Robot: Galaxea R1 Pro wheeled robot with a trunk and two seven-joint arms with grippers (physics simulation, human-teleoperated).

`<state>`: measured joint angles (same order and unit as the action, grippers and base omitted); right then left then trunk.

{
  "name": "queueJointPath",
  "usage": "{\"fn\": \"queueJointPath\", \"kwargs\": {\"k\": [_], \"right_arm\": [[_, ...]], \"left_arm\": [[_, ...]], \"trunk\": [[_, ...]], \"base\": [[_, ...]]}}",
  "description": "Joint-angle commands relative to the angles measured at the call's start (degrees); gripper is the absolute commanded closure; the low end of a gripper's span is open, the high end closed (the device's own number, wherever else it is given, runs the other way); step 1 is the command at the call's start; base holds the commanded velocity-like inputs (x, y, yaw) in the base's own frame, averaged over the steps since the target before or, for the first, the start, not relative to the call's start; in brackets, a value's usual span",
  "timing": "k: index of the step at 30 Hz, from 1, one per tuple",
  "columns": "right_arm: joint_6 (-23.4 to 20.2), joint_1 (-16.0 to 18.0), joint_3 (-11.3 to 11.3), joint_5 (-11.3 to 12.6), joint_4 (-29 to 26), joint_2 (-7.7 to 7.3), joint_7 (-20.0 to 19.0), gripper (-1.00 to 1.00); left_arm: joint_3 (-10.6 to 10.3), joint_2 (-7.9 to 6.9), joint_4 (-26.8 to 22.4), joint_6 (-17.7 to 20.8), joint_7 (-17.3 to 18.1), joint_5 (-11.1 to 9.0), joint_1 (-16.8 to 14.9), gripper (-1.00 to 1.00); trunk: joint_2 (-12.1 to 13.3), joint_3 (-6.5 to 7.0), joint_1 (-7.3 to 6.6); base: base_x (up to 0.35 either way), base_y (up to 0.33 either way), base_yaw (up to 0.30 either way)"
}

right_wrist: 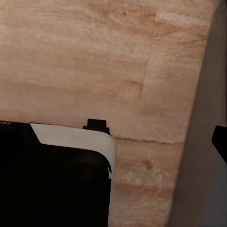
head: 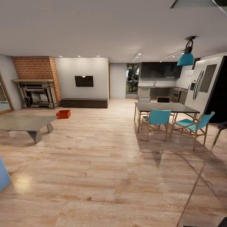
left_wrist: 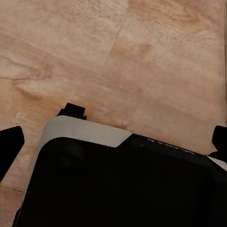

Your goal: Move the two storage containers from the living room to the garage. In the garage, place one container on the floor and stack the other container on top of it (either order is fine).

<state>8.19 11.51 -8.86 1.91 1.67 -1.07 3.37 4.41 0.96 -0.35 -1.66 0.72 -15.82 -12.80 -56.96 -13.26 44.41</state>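
Note:
One orange-red storage container (head: 63,114) sits on the light wood plank floor of the living room, far ahead to the left, in front of the brick fireplace (head: 36,82). My left gripper (left_wrist: 113,144) hangs open over the planks above my black and white base (left_wrist: 123,184), a dark fingertip (left_wrist: 10,145) at each edge of the left wrist view. My right gripper (right_wrist: 113,142) also hangs over planks, empty, with one fingertip (right_wrist: 220,141) at the edge. The garage is out of view.
A low grey table (head: 25,123) stands at the left between me and the container. A dining table (head: 164,107) with teal chairs (head: 157,118) and a fridge (head: 205,85) stand at the right. A blue sofa corner (head: 3,176) is near left. Wide bare planks lie ahead.

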Motion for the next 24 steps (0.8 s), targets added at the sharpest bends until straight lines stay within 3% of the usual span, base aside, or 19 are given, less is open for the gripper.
{"fn": "queueJointPath", "kwargs": {"k": [1,24], "right_arm": [[0.26,0.09,-0.45,0.19,0.18,0.02,0.15,-1.0],[0.16,0.09,-0.54,0.19,0.18,0.09,0.18,-1.0]], "left_arm": [[0.42,0.01,0.06,-0.18,0.07,-0.09,-0.03,-1.0],[0.42,0.01,0.03,-0.16,0.07,-0.09,-0.03,-1.0]], "trunk": [[-0.05,-0.07,0.04],[-0.05,-0.07,0.04]], "base": [[0.322,0.0,-0.159],[0.322,0.0,-0.014]]}}
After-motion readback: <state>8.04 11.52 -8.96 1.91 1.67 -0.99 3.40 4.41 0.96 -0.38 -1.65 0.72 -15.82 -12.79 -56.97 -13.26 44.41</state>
